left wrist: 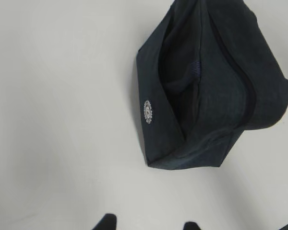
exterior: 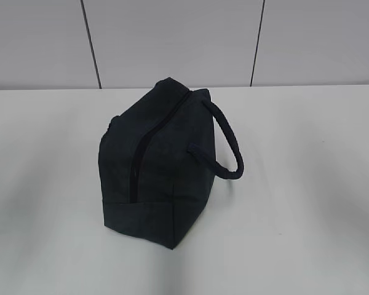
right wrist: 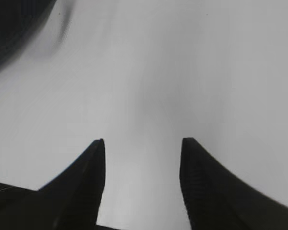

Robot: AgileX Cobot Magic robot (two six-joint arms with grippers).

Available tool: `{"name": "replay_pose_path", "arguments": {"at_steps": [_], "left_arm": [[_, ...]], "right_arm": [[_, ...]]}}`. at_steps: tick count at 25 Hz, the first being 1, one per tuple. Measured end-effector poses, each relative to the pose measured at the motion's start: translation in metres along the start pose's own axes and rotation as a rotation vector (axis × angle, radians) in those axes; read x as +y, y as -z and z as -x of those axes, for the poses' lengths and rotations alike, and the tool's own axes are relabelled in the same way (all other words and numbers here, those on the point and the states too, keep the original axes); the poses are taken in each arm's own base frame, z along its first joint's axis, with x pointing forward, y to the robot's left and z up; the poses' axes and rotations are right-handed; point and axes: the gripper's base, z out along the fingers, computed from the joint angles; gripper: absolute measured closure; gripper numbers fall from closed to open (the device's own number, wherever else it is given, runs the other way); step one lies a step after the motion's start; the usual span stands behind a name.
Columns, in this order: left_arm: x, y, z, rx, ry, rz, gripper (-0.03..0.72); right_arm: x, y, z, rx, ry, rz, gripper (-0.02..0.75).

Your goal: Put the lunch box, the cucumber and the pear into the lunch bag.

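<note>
The dark navy lunch bag (exterior: 154,166) stands in the middle of the white table, its dark zipper line (exterior: 138,157) running along the top and its padded loop handle (exterior: 230,144) sticking out to the right. The lunch box, the cucumber and the pear are out of view. In the left wrist view the lunch bag (left wrist: 206,96) lies ahead and to the right of my left gripper (left wrist: 149,224), whose tips stand apart over bare table. My right gripper (right wrist: 144,141) is open over bare table, with nothing between its fingers. Neither arm shows in the exterior view.
The white table (exterior: 307,203) stretches to both sides of the bag. A grey panelled wall (exterior: 172,37) rises behind its far edge. A dark blur (right wrist: 14,28) fills the top left corner of the right wrist view.
</note>
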Motion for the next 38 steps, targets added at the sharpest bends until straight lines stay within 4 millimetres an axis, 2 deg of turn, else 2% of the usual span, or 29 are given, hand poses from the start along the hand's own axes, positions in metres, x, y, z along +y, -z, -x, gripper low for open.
{"name": "replay_pose_path", "arguments": {"at_steps": [3,5,8,11,13,18,20,26,34,38], "left_arm": [[-0.003,0.023,-0.02,-0.053,-0.019,0.038,0.43],[-0.004,0.037,-0.034,-0.062,-0.038,0.056,0.43],[-0.008,0.055,-0.055,-0.074,-0.059,0.071,0.431],[-0.009,0.067,-0.074,-0.098,-0.079,0.098,0.445],[-0.01,0.07,-0.087,-0.129,-0.087,0.109,0.454],[-0.007,0.053,-0.117,-0.169,-0.088,0.118,0.458],[-0.006,0.047,-0.126,-0.164,-0.091,0.127,0.459],[-0.005,0.051,-0.136,-0.211,-0.106,0.153,0.46],[-0.009,0.067,-0.155,-0.368,-0.126,0.168,0.46],[-0.01,0.069,-0.159,-0.387,-0.129,0.17,0.46]], "right_arm": [[-0.001,0.009,-0.02,-0.008,-0.006,-0.002,0.347],[-0.003,0.019,-0.042,-0.01,-0.011,-0.005,0.347],[-0.005,0.031,-0.064,-0.015,-0.019,-0.009,0.347],[-0.006,0.039,-0.084,-0.007,-0.027,-0.011,0.347],[-0.007,0.045,-0.097,-0.025,-0.033,-0.012,0.347],[-0.008,0.059,-0.118,-0.125,-0.043,-0.01,0.348],[-0.008,0.057,-0.125,-0.139,-0.038,-0.01,0.348],[-0.006,0.039,-0.144,-0.175,-0.017,-0.006,0.348],[-0.007,0.054,-0.162,-0.351,-0.006,0.001,0.348],[-0.006,0.055,-0.164,-0.365,-0.004,0.007,0.348]]}}
